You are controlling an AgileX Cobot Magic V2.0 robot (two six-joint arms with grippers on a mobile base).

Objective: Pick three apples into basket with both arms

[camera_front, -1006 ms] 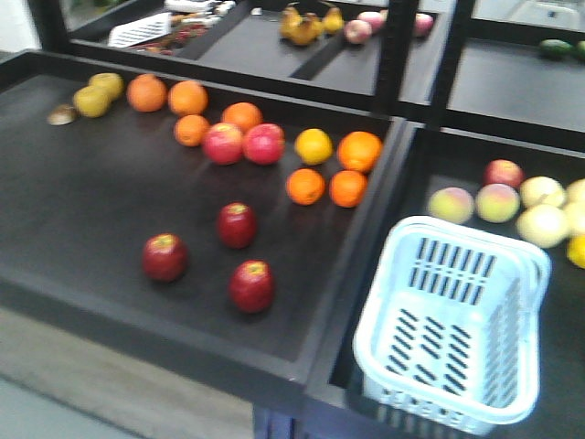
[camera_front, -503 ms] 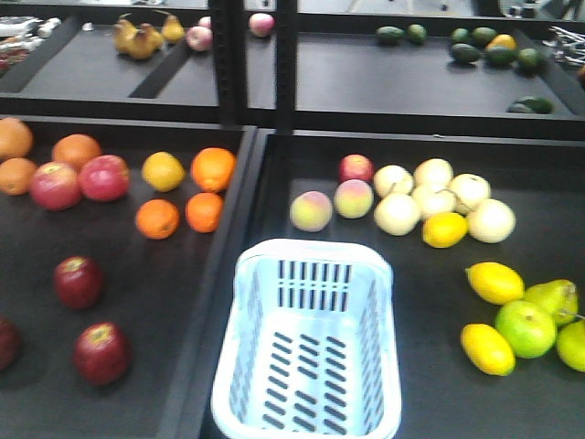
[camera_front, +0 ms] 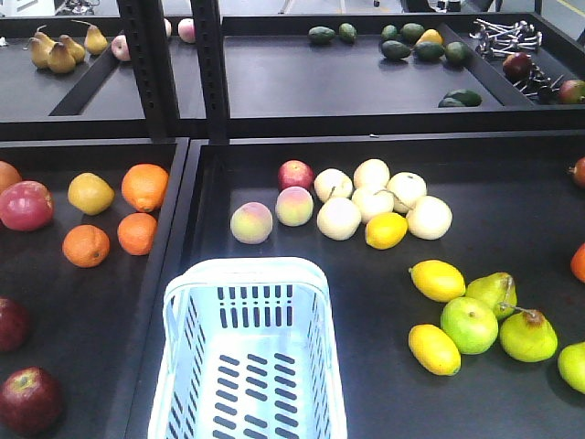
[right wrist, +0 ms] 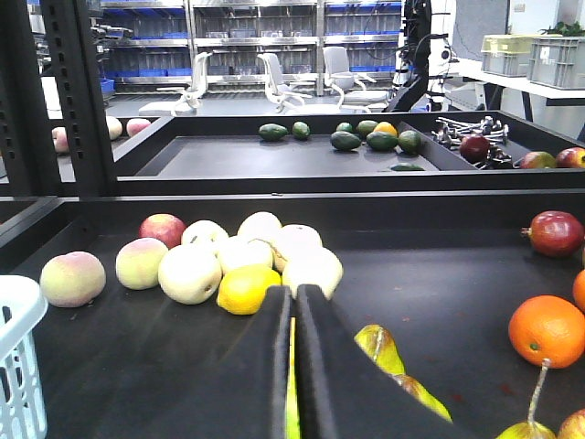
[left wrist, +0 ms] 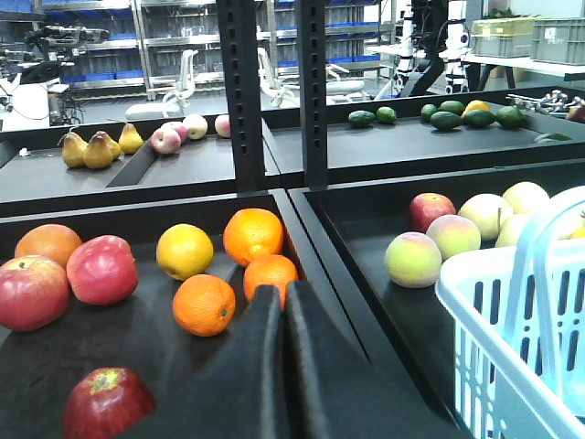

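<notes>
The pale blue basket (camera_front: 245, 269) stands empty at the front of the right tray, close to the divider. Two dark red apples (camera_front: 29, 399) (camera_front: 10, 322) lie at the left edge of the front view, in the left tray. One dark red apple (left wrist: 105, 403) sits low left of my left gripper (left wrist: 283, 294), which is shut on nothing, with the basket (left wrist: 483, 303) to its right. Over the right tray my right gripper (right wrist: 294, 294) is shut and empty, the basket's corner (right wrist: 15, 315) at far left. Neither gripper shows in the front view.
Oranges (camera_front: 144, 186) and a pink-red apple (camera_front: 25, 205) lie behind the dark apples. Pale peaches and a lemon (camera_front: 385, 230) sit behind the basket, lemons and green pears (camera_front: 470, 325) to its right. A raised black divider (camera_front: 174, 229) splits the trays; black posts (camera_front: 210, 64) stand behind.
The front view has swung right: the apples slid from the middle to the left edge, one out of view, and the basket went from lower right to bottom centre.
</notes>
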